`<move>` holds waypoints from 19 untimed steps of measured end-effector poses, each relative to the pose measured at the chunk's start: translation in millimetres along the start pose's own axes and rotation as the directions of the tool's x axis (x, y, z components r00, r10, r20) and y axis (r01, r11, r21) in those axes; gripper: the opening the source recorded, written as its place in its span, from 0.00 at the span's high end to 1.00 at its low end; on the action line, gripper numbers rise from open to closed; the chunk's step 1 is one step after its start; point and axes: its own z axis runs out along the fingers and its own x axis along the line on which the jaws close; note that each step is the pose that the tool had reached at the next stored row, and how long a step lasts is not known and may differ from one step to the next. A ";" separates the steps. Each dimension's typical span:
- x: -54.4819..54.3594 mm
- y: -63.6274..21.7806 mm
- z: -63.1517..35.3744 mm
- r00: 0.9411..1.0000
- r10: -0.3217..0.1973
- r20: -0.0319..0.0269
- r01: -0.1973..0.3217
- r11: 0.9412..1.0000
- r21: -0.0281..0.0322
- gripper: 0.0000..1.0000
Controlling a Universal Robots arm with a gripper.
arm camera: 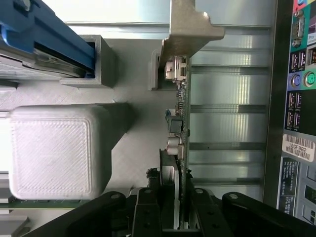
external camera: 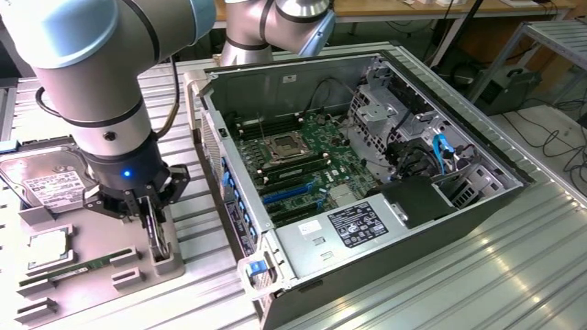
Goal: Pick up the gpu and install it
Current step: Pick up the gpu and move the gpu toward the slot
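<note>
The jaws are closed on the gpu (arm camera: 180, 123), one finger (arm camera: 148, 212) on each face of the card, which stands edge-on between them. In the wrist view the gripper (arm camera: 173, 217) holds the end away from the silver bracket (arm camera: 190, 29). In the exterior view the gripper (external camera: 147, 210) points straight down and the gpu (external camera: 161, 242) sits upright in a slot of the grey tray (external camera: 92, 230). On the tray lie a hard drive (external camera: 46, 182) and a memory stick (external camera: 78, 269). The open case (external camera: 367, 275) lies just beside the tray, on the exterior view's right, its motherboard (external camera: 303, 158) exposed.
</note>
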 end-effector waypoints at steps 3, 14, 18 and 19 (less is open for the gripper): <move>-0.1 -0.2 -2.8 1.000 0.000 0.000 0.000 1.000 0.001 0.72; -0.8 -1.0 -22.9 1.000 0.000 0.000 0.000 1.000 0.004 0.72; -1.1 -1.4 -31.9 1.000 0.000 0.000 0.000 1.000 0.004 0.72; -1.1 -1.4 -34.0 1.000 0.000 0.000 0.000 1.000 0.004 0.72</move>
